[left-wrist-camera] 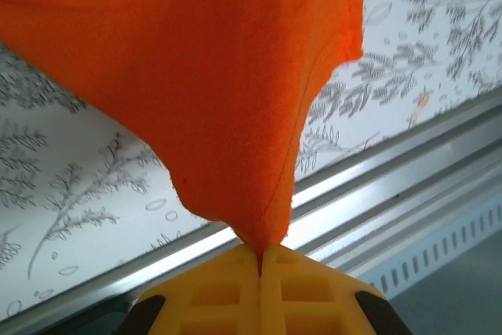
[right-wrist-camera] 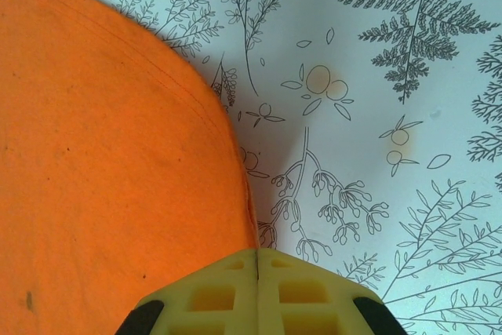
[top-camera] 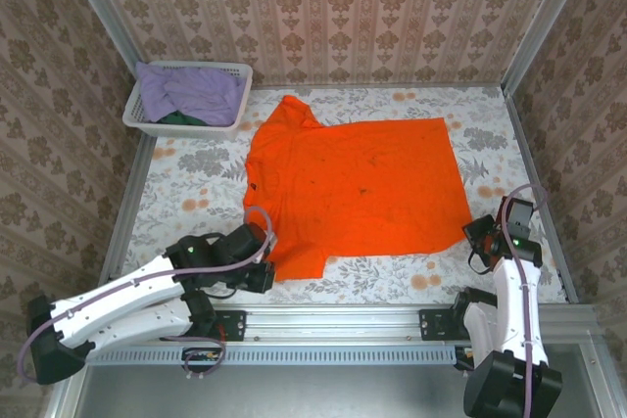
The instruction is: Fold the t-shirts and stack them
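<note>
Top external view gives you the orange t-shirt (top-camera: 358, 188) spread flat on the floral table (top-camera: 509, 144), collar toward the left. At its near-left sleeve your left gripper (left-wrist-camera: 260, 253) is clamped on a lifted point of the cloth. At its near-right corner your right gripper (right-wrist-camera: 258, 260) is pinched closed on the hem. Beyond the shirt's far-left sleeve, a white basket (top-camera: 186, 130) holds a lavender t-shirt (top-camera: 201, 90) over a dark green t-shirt (top-camera: 176, 118).
</note>
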